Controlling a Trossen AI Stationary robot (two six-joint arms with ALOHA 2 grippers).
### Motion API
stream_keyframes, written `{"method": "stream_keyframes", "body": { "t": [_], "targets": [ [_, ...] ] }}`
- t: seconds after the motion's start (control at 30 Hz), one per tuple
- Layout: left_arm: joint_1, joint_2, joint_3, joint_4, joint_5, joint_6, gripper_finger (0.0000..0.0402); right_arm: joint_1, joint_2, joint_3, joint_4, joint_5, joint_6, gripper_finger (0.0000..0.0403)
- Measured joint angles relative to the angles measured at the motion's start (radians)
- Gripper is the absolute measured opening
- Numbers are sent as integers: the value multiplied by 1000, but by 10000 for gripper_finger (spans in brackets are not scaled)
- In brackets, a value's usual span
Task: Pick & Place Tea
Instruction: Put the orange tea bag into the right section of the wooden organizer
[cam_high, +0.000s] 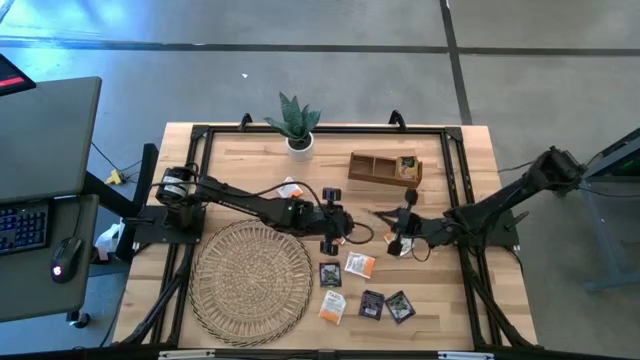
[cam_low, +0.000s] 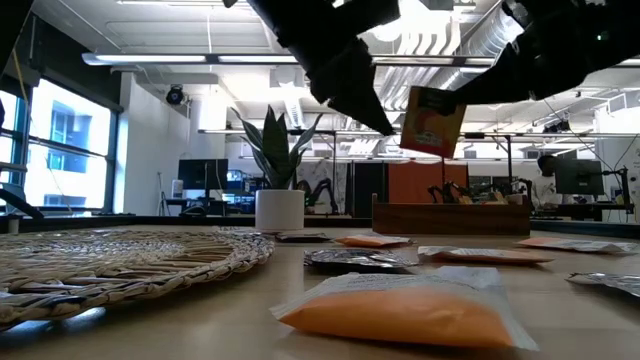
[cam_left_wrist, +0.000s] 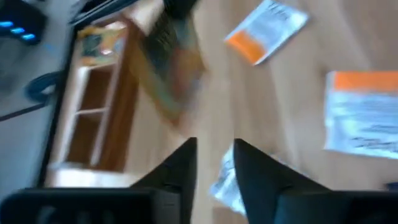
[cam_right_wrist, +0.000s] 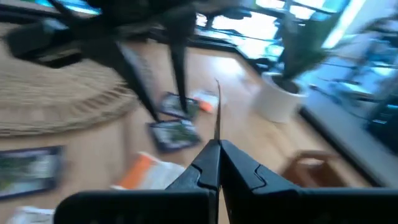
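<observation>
Nearest your low camera, an orange sachet (cam_low: 405, 312) is lying flat on the surface (cam_high: 470, 300), with the woven mat (cam_high: 250, 280) spreading beside it. Your right hand (cam_high: 403, 238) is hovering above mid-surface with its fingers pressed together on a yellow-and-orange sachet (cam_low: 432, 121), which is hanging on edge in the air. Your left hand (cam_high: 330, 240) is standing close beside it, fingers (cam_left_wrist: 180, 171) parted with nothing between them.

More tea sachets are lying loose near the front edge: an orange-and-white one (cam_high: 359, 264), a dark one (cam_high: 330, 274), another orange one (cam_high: 332, 305) and two dark ones (cam_high: 385, 304) side by side. One more (cam_high: 290, 187) is sitting under the left arm, toward the potted plant (cam_high: 296, 125).

You are working just in front of the wooden divided tray (cam_high: 384, 168); a sachet (cam_high: 407, 165) is already sitting in its right-hand compartment. Both arms are crowding the same middle patch.
</observation>
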Motion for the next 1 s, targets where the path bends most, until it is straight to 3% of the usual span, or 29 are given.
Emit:
{"method": "stream_keyframes", "body": {
  "t": [0.07,0.17,0.3,0.4,0.5,0.6,0.8,1.0],
  "targets": [
    [-5,-7,0,-16,-82,-1,132,-13,-65,16,-106,39,5,2],
    [-12,-76,-1,-90,-167,-24,144,-80,-183,55,-360,14,79,1],
    [-11,-178,-3,-201,-183,-114,146,-235,-309,125,-754,-66,251,1],
    [3,-234,1,-202,-185,-136,146,-375,-357,142,-919,-118,314,1],
    [13,-275,2,-199,-192,-135,146,-500,-372,120,-950,-203,264,1],
    [15,-295,0,-220,-202,-137,146,-598,-368,81,-874,-302,151,1],
    [29,-295,0,-271,-240,-140,146,-721,-327,64,-819,-275,21,0],
    [27,-295,0,-303,-243,-158,147,-803,-302,64,-782,-381,-36,0]
  ]
}}
